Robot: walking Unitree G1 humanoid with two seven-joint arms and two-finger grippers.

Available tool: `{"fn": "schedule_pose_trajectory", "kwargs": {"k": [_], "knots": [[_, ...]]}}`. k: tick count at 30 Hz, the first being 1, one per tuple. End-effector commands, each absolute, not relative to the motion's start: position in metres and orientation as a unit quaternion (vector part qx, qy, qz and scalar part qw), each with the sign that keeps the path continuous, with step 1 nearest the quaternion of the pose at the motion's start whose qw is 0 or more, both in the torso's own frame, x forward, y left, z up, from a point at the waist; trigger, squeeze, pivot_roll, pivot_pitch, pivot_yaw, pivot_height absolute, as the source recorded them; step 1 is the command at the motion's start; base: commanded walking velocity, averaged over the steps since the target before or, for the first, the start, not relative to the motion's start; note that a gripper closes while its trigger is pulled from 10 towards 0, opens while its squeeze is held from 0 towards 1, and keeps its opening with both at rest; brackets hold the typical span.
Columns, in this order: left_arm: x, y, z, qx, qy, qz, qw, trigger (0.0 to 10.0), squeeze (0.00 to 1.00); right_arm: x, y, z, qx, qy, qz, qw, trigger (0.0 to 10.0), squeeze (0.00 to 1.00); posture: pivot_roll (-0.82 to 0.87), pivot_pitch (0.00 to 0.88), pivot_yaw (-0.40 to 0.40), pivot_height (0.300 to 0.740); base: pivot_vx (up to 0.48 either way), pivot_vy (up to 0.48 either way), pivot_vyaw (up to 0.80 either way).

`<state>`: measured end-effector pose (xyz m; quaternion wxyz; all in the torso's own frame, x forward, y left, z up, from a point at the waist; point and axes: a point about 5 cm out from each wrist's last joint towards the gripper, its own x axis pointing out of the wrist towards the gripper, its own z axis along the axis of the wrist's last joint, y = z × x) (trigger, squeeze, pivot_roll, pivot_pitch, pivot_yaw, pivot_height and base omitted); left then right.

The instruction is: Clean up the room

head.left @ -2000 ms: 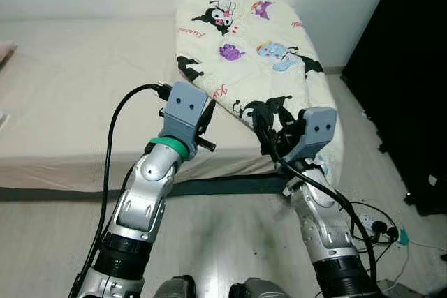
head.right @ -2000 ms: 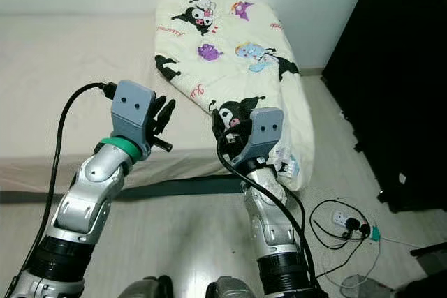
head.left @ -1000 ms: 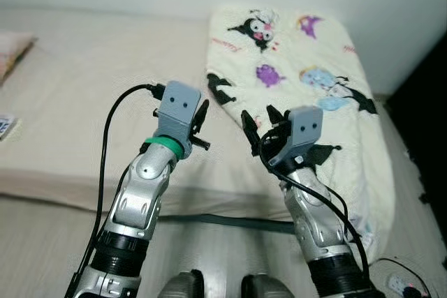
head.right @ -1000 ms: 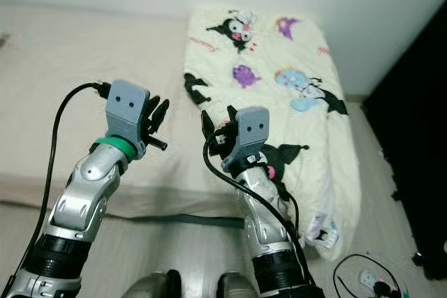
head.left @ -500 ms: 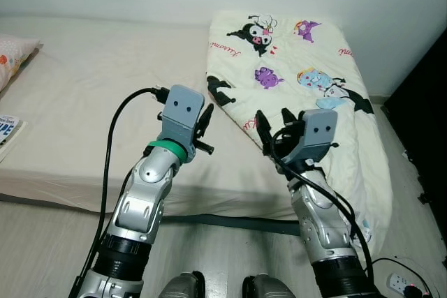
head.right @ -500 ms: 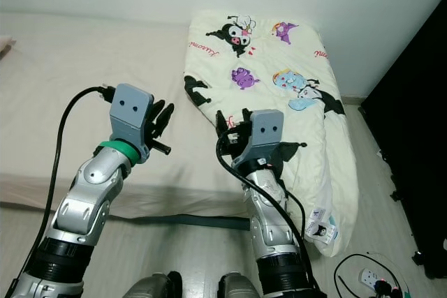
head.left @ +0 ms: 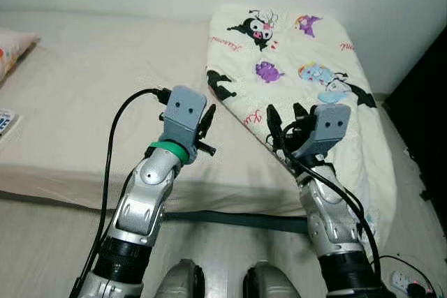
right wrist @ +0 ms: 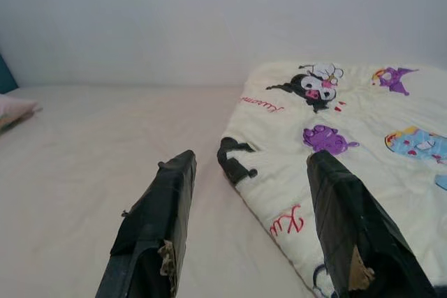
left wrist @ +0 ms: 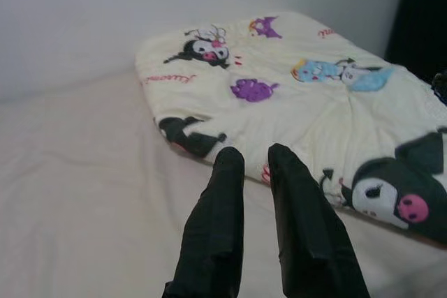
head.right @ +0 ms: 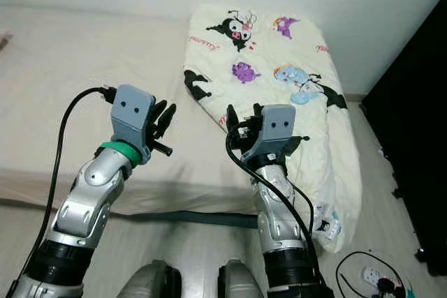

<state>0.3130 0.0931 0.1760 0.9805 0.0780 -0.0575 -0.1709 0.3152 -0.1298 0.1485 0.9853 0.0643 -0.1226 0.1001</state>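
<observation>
The right gripper (right wrist: 248, 172) is raised over the near edge of the bed, its two long black fingers spread wide with nothing between them. One finger (right wrist: 162, 207) shows a matte, slightly scuffed surface with a pale frayed patch near its base. The left gripper (left wrist: 255, 158) is raised level with it, over the bare sheet; its fingers stand close together with a narrow gap between them, holding nothing. Both grippers sit on grey box-shaped wrist housings atop silver, jointed arms; the left arm carries a green ring and a black cable (head.left: 112, 151) that loops out beside it.

The blanket (head.left: 300, 68) lies on the right-hand part of the bed (head.left: 84, 95), folded into a thick, soft, rounded-cornered slab. Its fabric is pale cream, quilted and puffy, printed with black, purple and blue cartoon figures and small red lettering. Its right side drapes over the mattress edge toward the floor. The right gripper hovers just above the blanket's near left edge, not touching it as far as can be seen; the left gripper is beside the blanket, apart from it.

The sheet is plain beige, smooth with faint creases. A pillow (head.left: 14, 50) with a pink print rests at the far left. The floor (head.left: 42, 242) is pale wood-look board. A white power strip (head.right: 380, 280) with dark cords lies on the floor at the right.
</observation>
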Motion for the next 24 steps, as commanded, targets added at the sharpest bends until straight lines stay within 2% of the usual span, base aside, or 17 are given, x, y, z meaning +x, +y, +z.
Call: {"fn": "schedule_pose_trajectory", "kwargs": {"k": [1, 13, 24], "knots": [[0.311, 0.093, 0.170, 0.079, -0.048, -0.174, 0.980, 10.0, 0.00, 0.315, -0.136, 0.142, 0.067, -0.111, 0.087, 0.988, 10.0, 0.00, -0.06, 0.047, 0.066, 0.616, 0.000, 0.000, 0.00], [0.310, 0.094, 0.170, 0.080, -0.046, -0.173, 0.981, 10.0, 0.00, 0.319, -0.148, 0.146, 0.062, -0.117, 0.071, 0.989, 10.0, 0.00, -0.05, 0.055, 0.070, 0.581, 0.000, 0.000, 0.00], [0.301, 0.103, 0.167, 0.088, -0.034, -0.163, 0.982, 10.0, 0.00, 0.331, -0.158, 0.149, 0.049, -0.111, 0.089, 0.989, 10.0, 0.00, -0.01, 0.128, 0.062, 0.541, 0.000, 0.000, 0.00]]}}
